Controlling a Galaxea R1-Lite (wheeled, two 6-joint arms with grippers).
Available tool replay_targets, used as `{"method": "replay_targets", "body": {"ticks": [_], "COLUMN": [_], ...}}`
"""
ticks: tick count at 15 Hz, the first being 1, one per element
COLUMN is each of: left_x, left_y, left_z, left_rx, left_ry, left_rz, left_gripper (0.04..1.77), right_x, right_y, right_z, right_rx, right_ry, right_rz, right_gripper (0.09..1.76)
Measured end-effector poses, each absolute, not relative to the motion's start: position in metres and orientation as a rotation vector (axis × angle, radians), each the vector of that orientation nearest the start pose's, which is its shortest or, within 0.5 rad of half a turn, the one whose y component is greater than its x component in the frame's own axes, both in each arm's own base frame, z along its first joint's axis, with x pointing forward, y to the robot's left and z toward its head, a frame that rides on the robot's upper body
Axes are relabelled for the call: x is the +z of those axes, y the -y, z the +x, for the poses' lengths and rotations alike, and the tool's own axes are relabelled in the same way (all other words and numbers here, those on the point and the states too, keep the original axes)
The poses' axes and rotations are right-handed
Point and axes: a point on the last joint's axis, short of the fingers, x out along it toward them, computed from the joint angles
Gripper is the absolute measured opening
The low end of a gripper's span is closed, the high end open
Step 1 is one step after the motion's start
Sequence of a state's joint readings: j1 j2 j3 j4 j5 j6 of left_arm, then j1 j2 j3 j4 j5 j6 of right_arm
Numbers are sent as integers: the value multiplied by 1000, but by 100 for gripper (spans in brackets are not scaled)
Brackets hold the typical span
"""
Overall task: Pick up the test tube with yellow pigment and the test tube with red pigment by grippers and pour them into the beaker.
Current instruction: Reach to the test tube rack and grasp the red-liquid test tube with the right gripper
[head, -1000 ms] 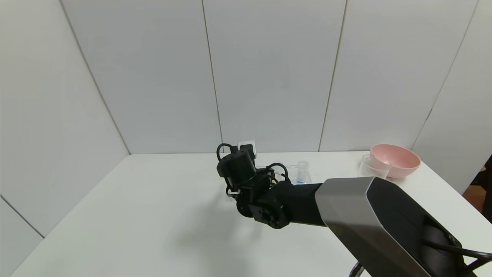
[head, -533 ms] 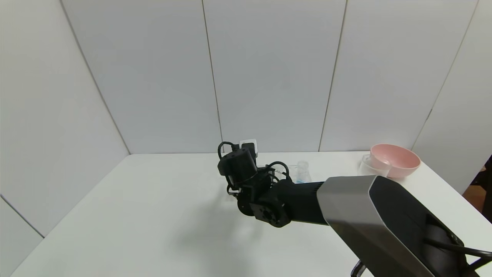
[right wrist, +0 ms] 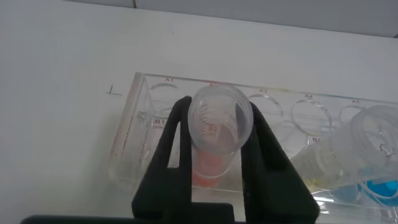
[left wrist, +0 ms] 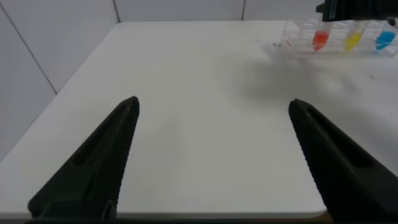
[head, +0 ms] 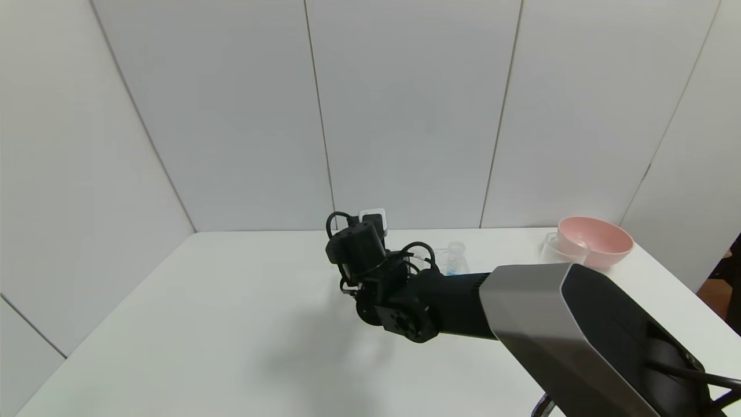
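Since one second ago the right arm is hardly shifting in the head view, but its gripper (right wrist: pixel 214 155) is now closing on the red tube (right wrist: pixel 219 124), where before it was wide. The two black fingers (right wrist: pixel 171 149) are pressing the tube from both sides, just under its rim, while the tube is still standing upright in the rack (right wrist: pixel 134 134) at the far middle of the table (head: pixel 202 324). I think the grip is placed high so that the tube can be lifted straight up out of its hole, and the red liquid at the bottom is staying away from the fingers.

The left gripper (left wrist: pixel 214 155) is waiting well above the near left part of the table, with its fingers spread wide and holding nothing.

In the left wrist view I am counting three filled tubes in the rack: one red, one yellow tube (left wrist: pixel 353 41) next to it, and one blue tube (left wrist: pixel 385 40) at the end. There is one rack, with several holes still free. The beaker (head: pixel 556 250) is standing far to the right, touching or just beside one pink bowl (head: pixel 602 240), so the tube probably needs a long carry before pouring.
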State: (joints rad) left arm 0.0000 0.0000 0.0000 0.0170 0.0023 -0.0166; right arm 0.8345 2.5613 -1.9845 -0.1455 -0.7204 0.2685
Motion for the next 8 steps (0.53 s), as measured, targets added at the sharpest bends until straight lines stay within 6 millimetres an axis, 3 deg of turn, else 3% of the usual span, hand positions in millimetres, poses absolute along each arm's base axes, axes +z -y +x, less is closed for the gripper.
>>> {"method": "replay_targets", "body": {"ticks": [8], "left_x": [74], "left_y": [0], "left_z": [-23], "left_rx": [3], "left_ry": [-17], "left_rz": [-17], "left_gripper": [172], "right_x": [92], "right_y": [-381], "right_z": [363], "right_rx": [73], "right_ry": [-320], "right_rz": [-39], "right_gripper": [51]}}
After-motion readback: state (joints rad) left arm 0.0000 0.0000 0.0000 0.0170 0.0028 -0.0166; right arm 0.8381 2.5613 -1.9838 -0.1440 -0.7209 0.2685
